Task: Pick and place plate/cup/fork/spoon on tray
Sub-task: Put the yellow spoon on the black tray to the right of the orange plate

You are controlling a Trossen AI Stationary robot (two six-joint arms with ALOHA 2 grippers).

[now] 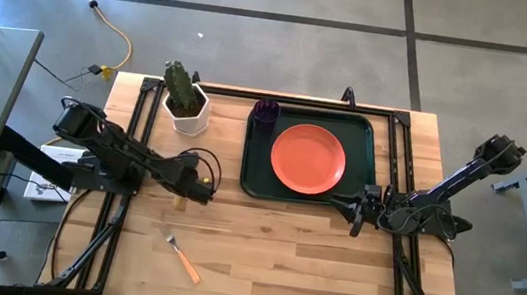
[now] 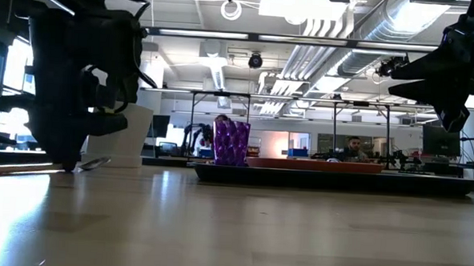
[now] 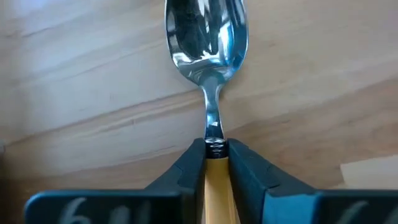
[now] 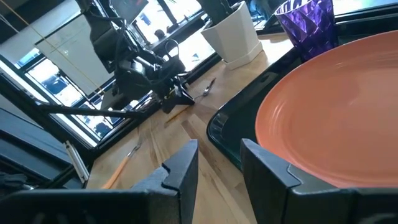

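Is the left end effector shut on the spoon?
Yes. The left end effector is shut on the spoon: both fingers press its tan handle.

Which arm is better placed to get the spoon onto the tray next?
Left. The left gripper is shut on the spoon handle; the right gripper is empty at the tray corner.

- Under me lies a pale wooden table (image 1: 270, 259) on a grey concrete floor (image 1: 256, 46).
- Past my table, white ceiling ducts (image 2: 338, 17), strip lights and a seated person (image 2: 353, 148) at distant desks.
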